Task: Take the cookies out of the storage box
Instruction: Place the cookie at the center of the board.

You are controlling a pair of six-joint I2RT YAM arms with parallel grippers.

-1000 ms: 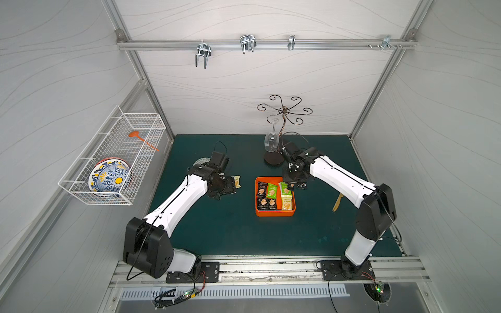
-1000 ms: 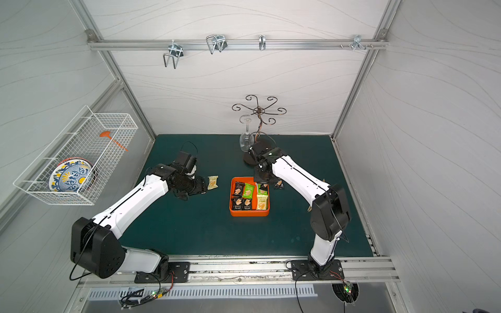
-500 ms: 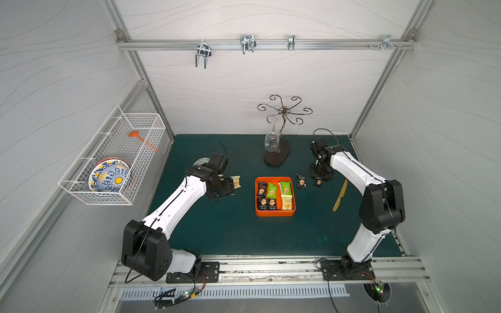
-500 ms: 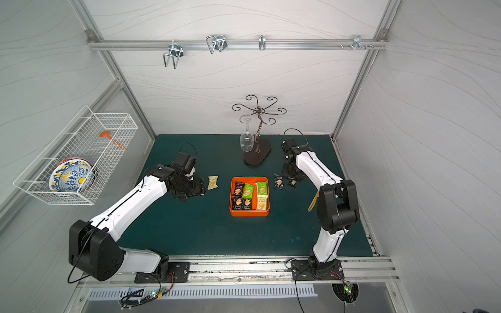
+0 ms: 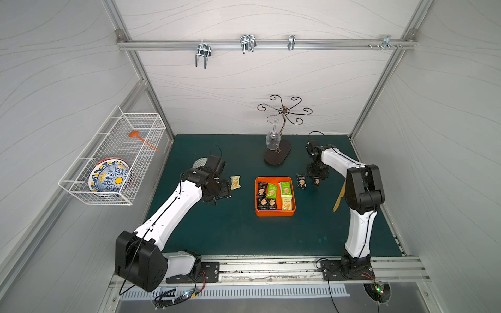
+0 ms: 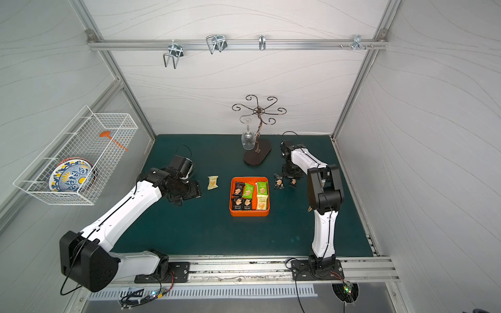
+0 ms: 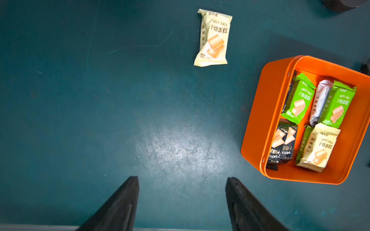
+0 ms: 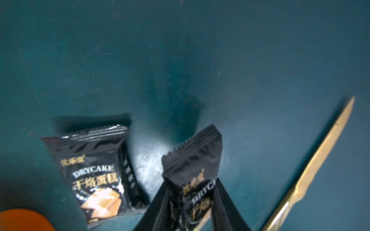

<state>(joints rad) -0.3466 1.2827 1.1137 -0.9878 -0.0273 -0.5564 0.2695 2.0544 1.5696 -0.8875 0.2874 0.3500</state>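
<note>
A black cookie packet (image 8: 192, 158) is being clamped in the right gripper (image 8: 192, 204) over the mat (image 8: 240, 60), beside a second black packet (image 8: 96, 176). Released askew, it could be dropped onto the gold-coloured metal knife (image 8: 312, 166). The left gripper (image 7: 182, 192) is being held empty, jaws apart. Other cookies (image 5: 274, 193) are lying in the storage box (image 5: 275, 214), where the right gripper was hovering a second earlier.

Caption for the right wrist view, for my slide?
Right gripper shut on a black sealed cookie packet; a second black packet flat on the dark green mat, tan serrated knife alongside.
</note>
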